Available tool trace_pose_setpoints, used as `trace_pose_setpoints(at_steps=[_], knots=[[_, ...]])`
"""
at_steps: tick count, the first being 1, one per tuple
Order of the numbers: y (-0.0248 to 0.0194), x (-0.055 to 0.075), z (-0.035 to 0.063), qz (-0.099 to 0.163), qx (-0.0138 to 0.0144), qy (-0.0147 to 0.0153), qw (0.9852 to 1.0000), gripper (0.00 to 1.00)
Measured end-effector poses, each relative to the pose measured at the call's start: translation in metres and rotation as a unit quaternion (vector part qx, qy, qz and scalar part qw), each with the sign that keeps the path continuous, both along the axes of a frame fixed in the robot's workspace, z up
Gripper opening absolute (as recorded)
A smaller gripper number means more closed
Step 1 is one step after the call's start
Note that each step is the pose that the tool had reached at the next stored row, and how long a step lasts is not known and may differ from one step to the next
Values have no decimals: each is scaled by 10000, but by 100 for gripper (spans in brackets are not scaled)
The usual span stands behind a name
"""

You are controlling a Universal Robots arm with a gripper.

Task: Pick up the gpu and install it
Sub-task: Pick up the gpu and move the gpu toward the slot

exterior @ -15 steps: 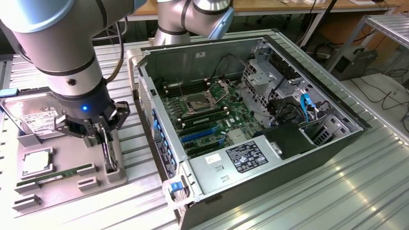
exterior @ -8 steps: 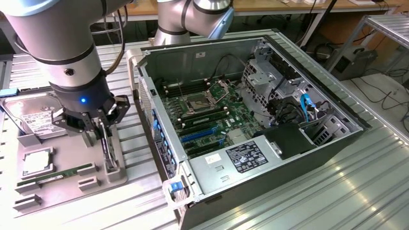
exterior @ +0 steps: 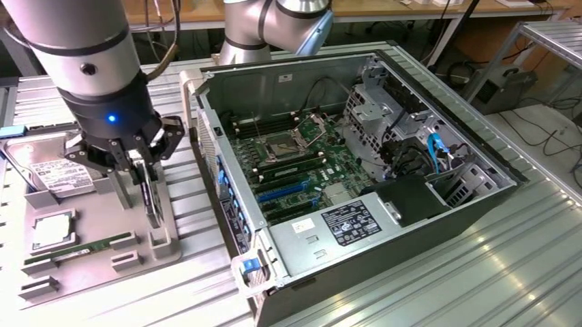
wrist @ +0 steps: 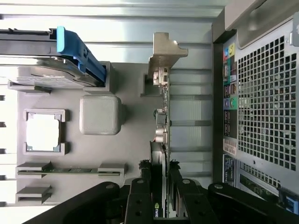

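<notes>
Open computer case (exterior: 272, 85) on the exterior view's right, motherboard exposed. Grey holder tray (exterior: 95, 211) to its left. Gripper (exterior: 146, 180) over tray's right edge, fingers (wrist: 140, 198) apparently clamped on both faces of gpu (exterior: 152, 204). Gpu upright, lifted out of tray slot. Hard drive (exterior: 54, 174), CPU (exterior: 53, 230) and memory stick (exterior: 82, 248) further left.

The tabletop (exterior: 437, 272) is shiny grey metal with long ridges, and bright light gleams off it. Behind it stands a brown wooden desk (exterior: 382, 8). On the exterior view's right, black cables (exterior: 555, 136) lie on the grey floor (exterior: 523, 153) near a black box (exterior: 500, 88).
</notes>
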State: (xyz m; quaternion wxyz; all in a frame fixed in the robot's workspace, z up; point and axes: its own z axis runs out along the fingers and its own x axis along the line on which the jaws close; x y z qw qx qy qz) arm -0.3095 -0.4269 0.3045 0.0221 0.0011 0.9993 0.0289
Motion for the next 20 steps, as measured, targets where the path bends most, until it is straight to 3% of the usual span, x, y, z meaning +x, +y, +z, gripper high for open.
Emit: trace_pose_setpoints(at_steps=[8,16,20], knots=[[-83,30,392,0,10,6,10000,26],[-235,120,809,0,21,9,10000,26],[-313,232,1023,0,42,11,10000,26]])
